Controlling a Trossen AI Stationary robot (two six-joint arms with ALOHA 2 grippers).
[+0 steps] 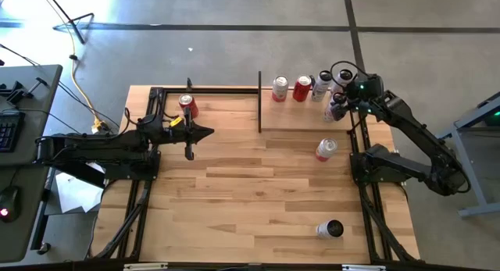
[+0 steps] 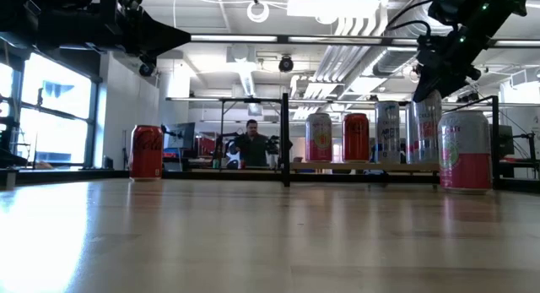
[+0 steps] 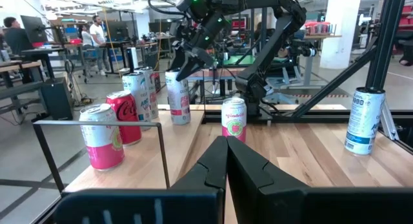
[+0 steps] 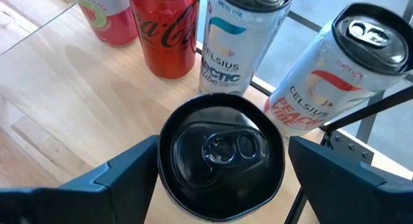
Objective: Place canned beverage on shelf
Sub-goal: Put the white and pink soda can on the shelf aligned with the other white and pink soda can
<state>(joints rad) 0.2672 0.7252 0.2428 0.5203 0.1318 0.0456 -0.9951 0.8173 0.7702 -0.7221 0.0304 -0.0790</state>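
Note:
The shelf (image 1: 301, 116) lies at the table's far right, with a thin black upright open frame at its left end. Standing on it in a row are a pink-and-white can (image 4: 103, 14), a red Coca-Cola can (image 4: 164, 30) and a white Celsius can (image 4: 239, 43); a second Celsius can (image 4: 335, 75) stands at the right end. A black-topped can (image 4: 219, 153) stands upright in front of them. My right gripper (image 4: 222, 179) hangs over this can, slanting down and open, one finger on either side and apart from it. My left gripper (image 1: 209, 133) is shut and level over the table's left half.
A pink-and-white can (image 1: 326, 149) stands on the table in front of the shelf. A white-and-dark can (image 1: 330, 229) is near the front right, and a red can (image 1: 187, 105) at the far left. Black frame rails (image 1: 361, 146) run along both sides. A person (image 2: 251, 145) is in the room behind.

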